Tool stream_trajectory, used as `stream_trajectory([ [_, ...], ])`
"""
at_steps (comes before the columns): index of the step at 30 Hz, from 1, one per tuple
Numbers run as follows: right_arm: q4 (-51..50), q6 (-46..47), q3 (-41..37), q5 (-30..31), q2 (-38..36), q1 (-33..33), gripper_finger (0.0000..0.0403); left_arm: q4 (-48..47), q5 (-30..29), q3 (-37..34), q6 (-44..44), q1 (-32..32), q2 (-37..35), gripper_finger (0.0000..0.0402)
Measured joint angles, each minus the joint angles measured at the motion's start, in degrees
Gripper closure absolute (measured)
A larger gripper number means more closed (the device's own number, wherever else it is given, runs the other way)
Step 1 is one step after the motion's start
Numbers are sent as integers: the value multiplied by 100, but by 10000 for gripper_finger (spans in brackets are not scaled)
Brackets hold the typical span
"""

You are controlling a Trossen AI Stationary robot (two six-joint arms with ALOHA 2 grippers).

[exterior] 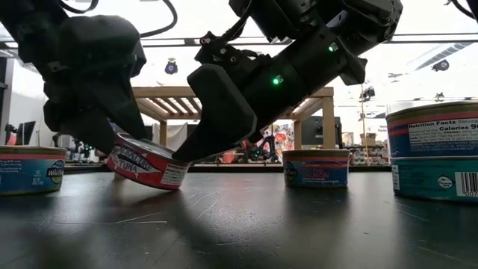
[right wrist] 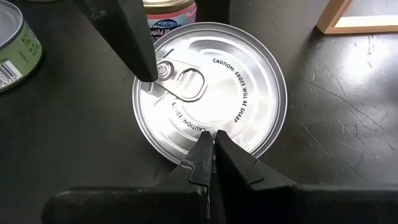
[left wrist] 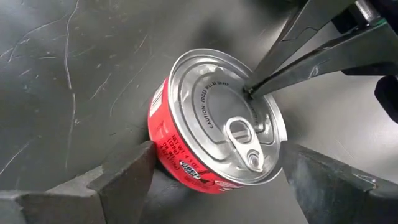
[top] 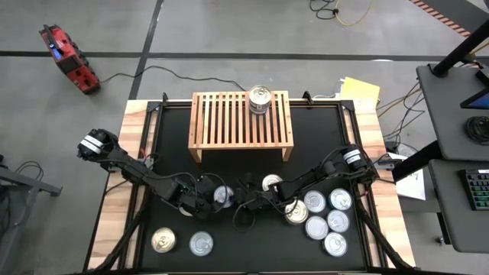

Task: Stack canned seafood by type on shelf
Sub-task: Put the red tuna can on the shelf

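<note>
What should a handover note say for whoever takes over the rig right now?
Left gripper: open, jaws either side of the tilted red-label can.
Right gripper: shut, tips pressing on that can's lid.
Done: a stack of cans sits on the shelf.
Left: the red can, two cans near the table's left front, and a cluster at right, none shelved yet.

Bright light floods the low view from behind, blowing the ceiling to white and turning both dark arms into near silhouettes. The matte black scratched tabletop (exterior: 239,224) carries soft sheen and dim reflections. In the wrist views, the tilted red-labelled tin with a silver pull-tab lid (left wrist: 217,124) shows broad glare bands. The nearest fingers are blurred. The high view is evenly lit, with faint shadows.
</note>
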Motion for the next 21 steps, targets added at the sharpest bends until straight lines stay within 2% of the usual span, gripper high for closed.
stream_trajectory([
  [9, 25, 46, -102, 149, -2, 26, 390, 220, -25, -2, 171, 0, 0, 74],
  [15, 492, -119, -260, 159, -1, 44, 390, 255, -39, -4, 341, 0, 0, 74],
  [21, 774, -437, -277, 124, 13, 112, 390, 329, -350, -9, 402, 5, 4, 74],
])
